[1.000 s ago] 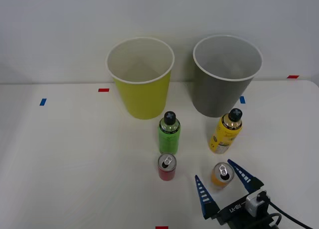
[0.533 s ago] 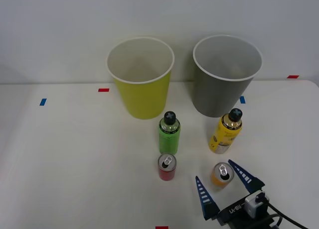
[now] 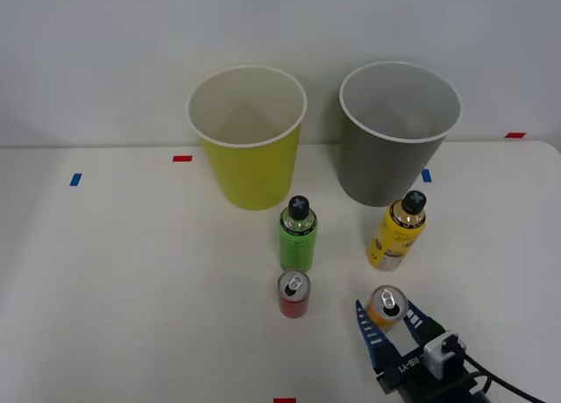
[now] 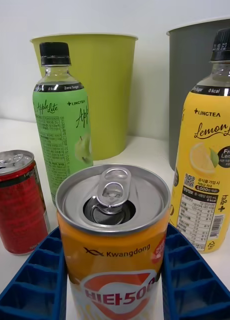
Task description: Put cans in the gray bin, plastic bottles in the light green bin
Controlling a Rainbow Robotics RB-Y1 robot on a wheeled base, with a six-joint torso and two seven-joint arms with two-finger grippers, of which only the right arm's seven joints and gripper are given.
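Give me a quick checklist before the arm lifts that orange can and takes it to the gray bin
1. Fingers on both sides of the orange can: ok, the right gripper has a blue finger against each side in the wrist view.
2. Grip firm enough to lift: cannot tell.
3. Can upright: ok, pull-tab top faces up.
4. Neighbours apart from the gripper: ok, the red can and yellow bottle stand separate from it in the front view.
5. Gray bin upright and open: ok, nothing seen inside.
6. Lift path: the yellow bottle stands between can and bin, so probably raise well above its cap.
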